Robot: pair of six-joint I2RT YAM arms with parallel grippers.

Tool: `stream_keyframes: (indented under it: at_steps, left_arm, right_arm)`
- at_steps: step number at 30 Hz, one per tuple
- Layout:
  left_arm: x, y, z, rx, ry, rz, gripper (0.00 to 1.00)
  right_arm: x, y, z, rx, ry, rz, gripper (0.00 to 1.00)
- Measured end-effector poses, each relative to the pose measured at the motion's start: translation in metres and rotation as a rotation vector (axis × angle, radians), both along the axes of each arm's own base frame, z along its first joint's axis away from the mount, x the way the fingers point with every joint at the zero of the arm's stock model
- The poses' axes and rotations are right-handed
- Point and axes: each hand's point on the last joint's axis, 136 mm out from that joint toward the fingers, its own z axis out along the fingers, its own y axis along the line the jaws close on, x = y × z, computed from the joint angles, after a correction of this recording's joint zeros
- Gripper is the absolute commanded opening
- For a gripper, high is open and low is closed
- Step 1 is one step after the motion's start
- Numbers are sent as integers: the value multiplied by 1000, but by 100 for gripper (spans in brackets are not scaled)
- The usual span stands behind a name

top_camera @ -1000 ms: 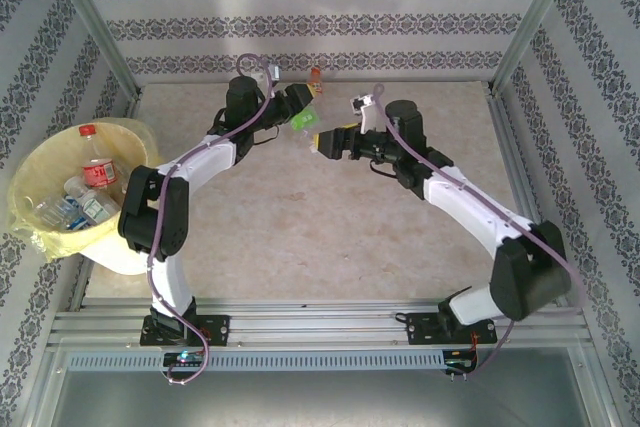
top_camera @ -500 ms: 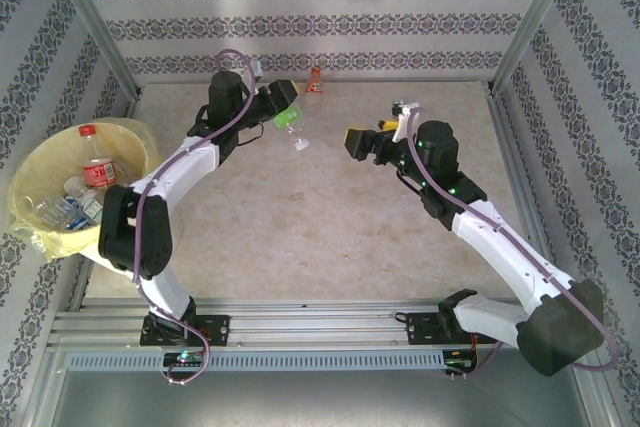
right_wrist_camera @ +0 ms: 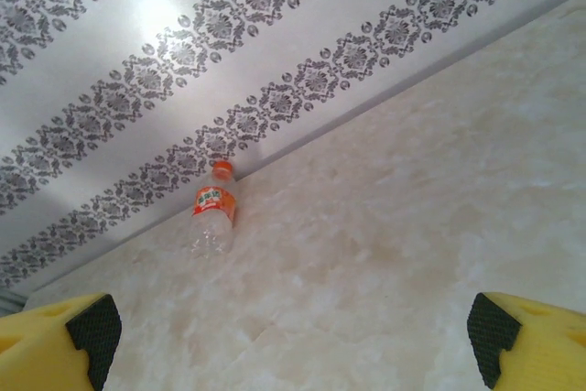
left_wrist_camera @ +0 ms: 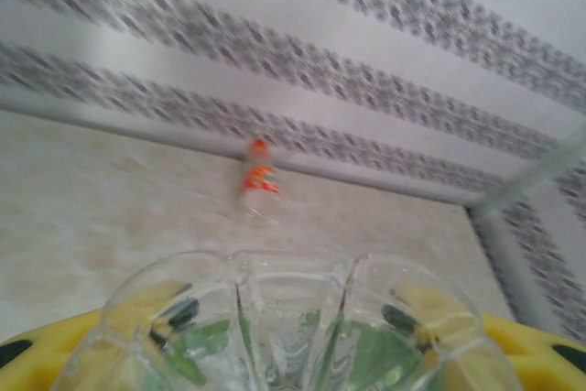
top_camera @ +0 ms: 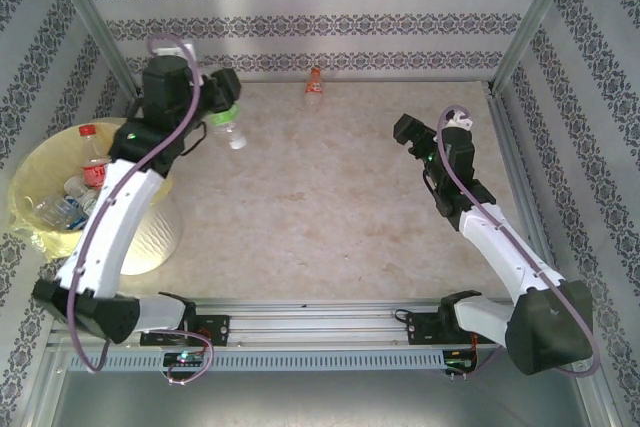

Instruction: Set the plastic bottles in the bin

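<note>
Bottle (top_camera: 230, 130) in left jaws, right jaws — wide

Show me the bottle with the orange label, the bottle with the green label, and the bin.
orange-label bottle (right_wrist_camera: 212, 203), right wrist view, on its label.
green-label bottle (top_camera: 230, 130), top external view, on its clear body.
bin (top_camera: 45, 152), top external view, on the yellow bag over its rim.
</note>
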Motion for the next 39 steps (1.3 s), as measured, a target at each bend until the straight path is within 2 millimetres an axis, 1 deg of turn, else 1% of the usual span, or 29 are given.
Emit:
stream_keyframes:
  at_steps: [1,3,4,5,8,9,11,12,15,19,21,25,27,29,31,34,39]
  left_arm:
    - [-9,14,12,41,-13,50,53]
    - [-29,48,37,132,-43,179,54]
    - [-39,63,46,170,-56,237,54]
    - [-52,83,56,216,-65,312,55]
    - [-87,138,69,324,-55,518,55]
    - [-99,159,71,360,-37,598,55]
    - [-118,190,71,430,9,726,55]
    - [-126,203,70,469,37,781,55]
    - [-139,230,66,583,123,897,54]
    - [-149,264,45,698,268,1006,53]
    - [-150,278,30,756,348,1036,53]
    - [-151,294,-2,823,474,1032,53]
    - [-156,303,-17,830,530,1033,53]
    - [-158,309,-29,832,569,1021,54]
    - [-155,310,-40,826,589,984,56]
    - [-148,307,-50,799,603,940,66]
    - [-142,312,-67,755,704,944,90]
  right_arm:
    - [0,0,0,0,-1,0,98]
    - [1,0,1,0,-6,3,98]
    - [1,0,1,-1,-6,4,98]
    - [2,-1,2,-3,-9,3,98]
    - [4,0,5,-13,-16,7,98]
    - [4,0,5,-16,-18,10,98]
    - [6,1,6,-18,-19,14,98]
    - [7,0,6,-20,-20,14,98]
    - [10,1,10,-19,-24,19,98]
    - [14,5,16,-29,-30,44,98]
    - [18,7,19,-34,-24,59,98]
    - [24,12,25,-36,-18,82,98]
    - [26,14,27,-33,-17,93,98]
    - [28,16,28,-29,-14,103,98]
    - [29,19,29,-26,-13,114,98]
    - [31,21,29,-16,-7,123,98]
    - [30,23,24,-9,11,132,98]
